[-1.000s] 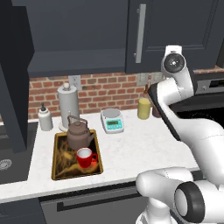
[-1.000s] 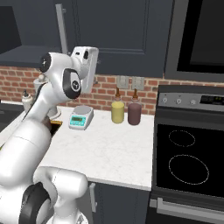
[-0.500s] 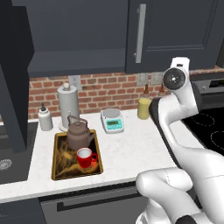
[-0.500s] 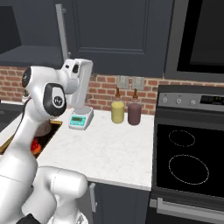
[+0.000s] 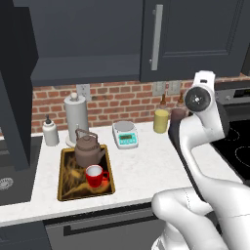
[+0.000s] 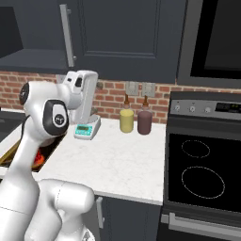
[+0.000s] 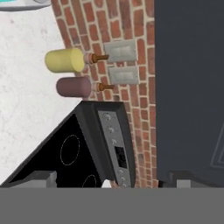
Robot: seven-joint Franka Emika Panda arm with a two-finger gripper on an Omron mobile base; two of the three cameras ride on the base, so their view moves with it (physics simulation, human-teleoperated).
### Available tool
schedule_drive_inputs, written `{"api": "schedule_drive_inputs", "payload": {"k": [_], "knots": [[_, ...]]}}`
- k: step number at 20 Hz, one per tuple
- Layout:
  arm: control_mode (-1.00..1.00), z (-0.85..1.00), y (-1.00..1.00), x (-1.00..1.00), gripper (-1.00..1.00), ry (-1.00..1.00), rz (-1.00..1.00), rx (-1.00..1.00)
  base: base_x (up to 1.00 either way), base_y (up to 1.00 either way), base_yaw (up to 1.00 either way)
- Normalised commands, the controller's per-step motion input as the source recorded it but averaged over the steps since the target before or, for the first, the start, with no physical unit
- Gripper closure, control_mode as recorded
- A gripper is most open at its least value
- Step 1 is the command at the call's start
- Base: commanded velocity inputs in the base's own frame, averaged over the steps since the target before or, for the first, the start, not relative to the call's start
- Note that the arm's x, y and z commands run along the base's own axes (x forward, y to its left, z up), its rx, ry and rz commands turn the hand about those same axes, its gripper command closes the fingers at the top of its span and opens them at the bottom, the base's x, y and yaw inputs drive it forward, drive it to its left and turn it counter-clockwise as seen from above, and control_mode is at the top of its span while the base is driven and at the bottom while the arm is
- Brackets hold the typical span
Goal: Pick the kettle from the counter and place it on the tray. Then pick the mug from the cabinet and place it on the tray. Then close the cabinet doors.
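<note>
Kettle point(image 5: 89, 150) and mug point(image 5: 94, 174) both sit on the tray point(image 5: 64, 181), the mug just in front of the kettle, so the two placing steps read as done and the closing of the cabinet doors is the step in hand. The tray lies on the tabletop point(image 5: 141, 168), to the left of the small scale point(image 5: 125, 134).

The cabinet point(image 5: 88, 41) stands open above the tray, its dark shelf exposed. One door point(image 5: 17, 88) hangs swung outward at the left of the tray, edge-on to the left base view. The other door point(image 5: 193, 36) lies flat and shut, above and right of the tray, its silver bar handle point(image 5: 156, 36) running vertically.

The pincer is spread wide and holds nothing; its tips point(image 7: 43, 177) show low in the hand view, facing the brick wall, the two jars and the stovetop, well to the right of the tray.

Judgement: the open door lies far to the left of the pincer, its long axis vertical. The arm must swing left across the tray and get behind the door's outer face before pushing it toward the cabinet.
</note>
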Motion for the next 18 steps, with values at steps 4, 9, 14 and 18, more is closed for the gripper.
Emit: {"api": "schedule_drive_inputs", "payload": {"k": [4, 9, 14, 18], "knots": [[-1.0, -0.07, 0.0, -0.37, -1.0, -0.02, 0.0, 0.0, 0.0, 0.0, 0.0], [-1.0, -0.1, 0.0, -0.5, -1.0, -0.03, 0.0, 0.0, 0.0, 0.0, 0.0], [-1.0, -0.05, 0.01, -0.45, -1.0, 0.0, 0.0, 0.0, 0.0, 0.0, 0.0], [-1.0, 0.0, 0.22, -0.41, -1.0, -0.05, 0.0, -0.03, 0.0, 0.0, 0.0]]}}
